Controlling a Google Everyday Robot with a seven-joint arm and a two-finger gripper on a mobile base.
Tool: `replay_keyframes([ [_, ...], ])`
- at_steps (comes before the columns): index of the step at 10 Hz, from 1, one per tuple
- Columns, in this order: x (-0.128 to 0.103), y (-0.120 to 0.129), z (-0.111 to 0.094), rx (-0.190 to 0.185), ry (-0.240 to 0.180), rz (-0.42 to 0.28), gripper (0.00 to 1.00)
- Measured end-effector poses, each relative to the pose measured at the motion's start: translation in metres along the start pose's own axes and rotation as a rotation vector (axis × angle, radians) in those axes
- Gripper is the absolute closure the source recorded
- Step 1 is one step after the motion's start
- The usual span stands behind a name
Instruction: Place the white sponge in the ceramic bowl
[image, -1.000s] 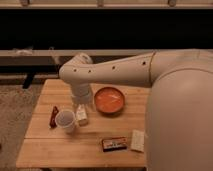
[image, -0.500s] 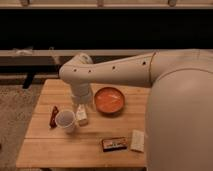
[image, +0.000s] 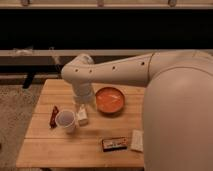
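Note:
The white sponge (image: 137, 140) lies flat near the front right edge of the wooden table (image: 45, 150), right of a dark packet. The ceramic bowl (image: 110, 100), orange with a darker rim, sits at the middle back of the table and looks empty. My arm reaches in from the right and bends down left of the bowl. The gripper (image: 82, 105) hangs at its end, just above an upright white bottle-like item (image: 82, 117), far from the sponge.
A white round cup (image: 65, 120) stands left of the bottle-like item, with a red packet (image: 53, 116) beside it. A dark rectangular packet (image: 114, 144) lies near the front edge. A light railing runs behind the table; carpet lies to the left.

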Motion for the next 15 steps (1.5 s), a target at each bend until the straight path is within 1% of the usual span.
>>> replay_keyframes([
  [1, -0.008, -0.016, 0.005, 0.003, -0.001, 0.018, 0.35],
  [2, -0.016, -0.041, 0.012, 0.0, 0.0, 0.05, 0.35],
  [3, -0.015, -0.069, 0.019, 0.003, 0.009, 0.087, 0.35],
  [4, -0.011, -0.087, 0.023, -0.001, 0.012, 0.115, 0.35],
  [5, -0.004, -0.109, 0.026, -0.006, 0.018, 0.146, 0.35],
  [6, 0.01, -0.14, 0.034, -0.017, 0.03, 0.194, 0.35],
  [7, 0.019, -0.156, 0.039, -0.024, 0.04, 0.217, 0.35],
  [8, 0.032, -0.176, 0.05, -0.034, 0.055, 0.247, 0.35],
  [9, 0.042, -0.192, 0.063, -0.044, 0.071, 0.266, 0.35],
  [10, 0.049, -0.201, 0.074, -0.055, 0.083, 0.274, 0.35],
  [12, 0.07, -0.23, 0.099, -0.089, 0.113, 0.307, 0.35],
  [13, 0.077, -0.239, 0.107, -0.098, 0.12, 0.32, 0.35],
  [15, 0.085, -0.247, 0.115, -0.114, 0.125, 0.338, 0.35],
])
